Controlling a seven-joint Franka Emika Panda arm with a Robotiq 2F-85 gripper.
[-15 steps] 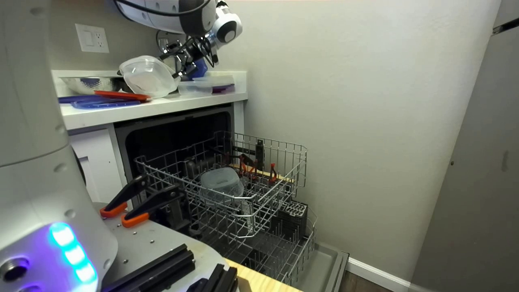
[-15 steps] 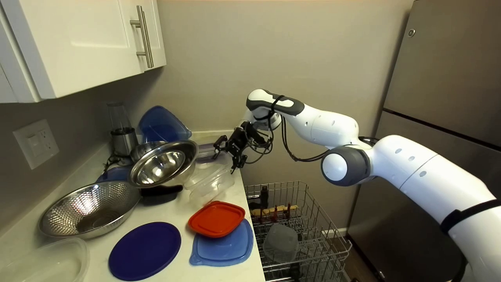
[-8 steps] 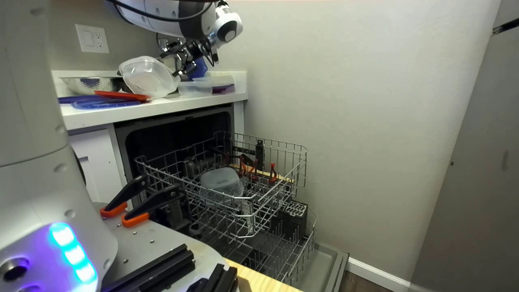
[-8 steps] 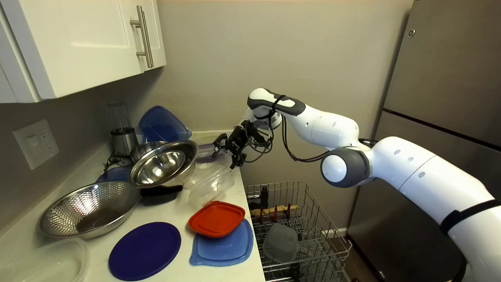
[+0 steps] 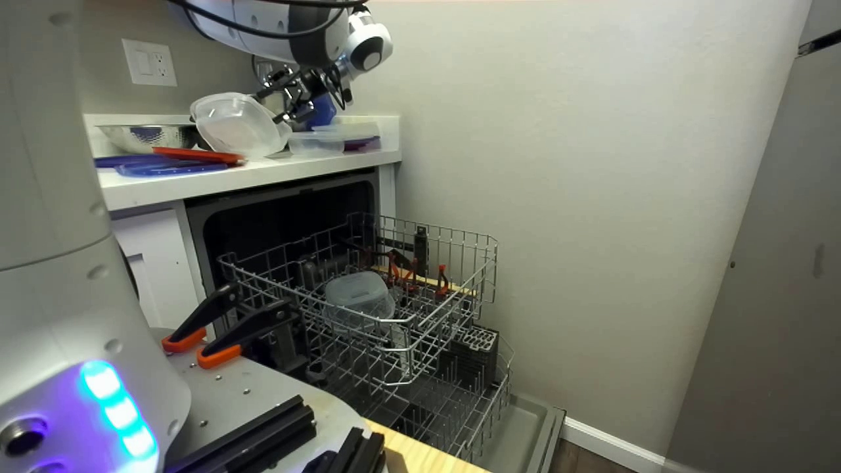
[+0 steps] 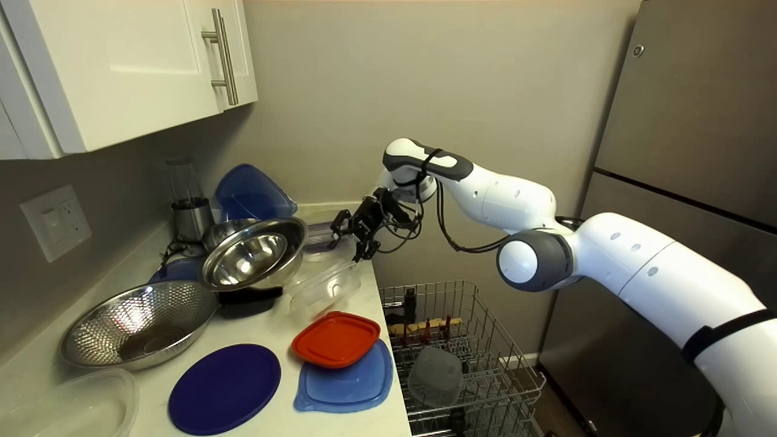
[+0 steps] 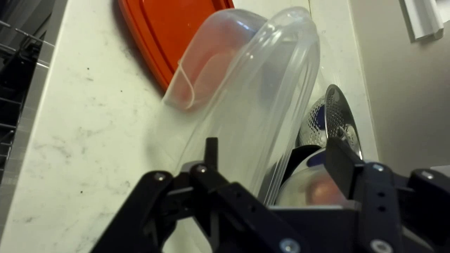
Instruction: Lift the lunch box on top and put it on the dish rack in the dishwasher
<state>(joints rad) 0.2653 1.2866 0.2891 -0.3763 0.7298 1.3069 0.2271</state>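
Near the front edge of the surface point(image 7: 81, 140), the tilted lunch box point(image 5: 240, 126) has been shifted slightly while the jaws, still apart, were narrowed, a grasp presumably being begun.

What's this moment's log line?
gripper: open at lunch box | lunch box: tilted, ungripped | dish rack: pulled out, holding another tub

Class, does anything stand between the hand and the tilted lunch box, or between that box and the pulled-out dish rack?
Nothing visible stands between the open hand and the lunch box. Only the counter's edge seems to lie between the box and the dish rack below; another tub already takes up room there.
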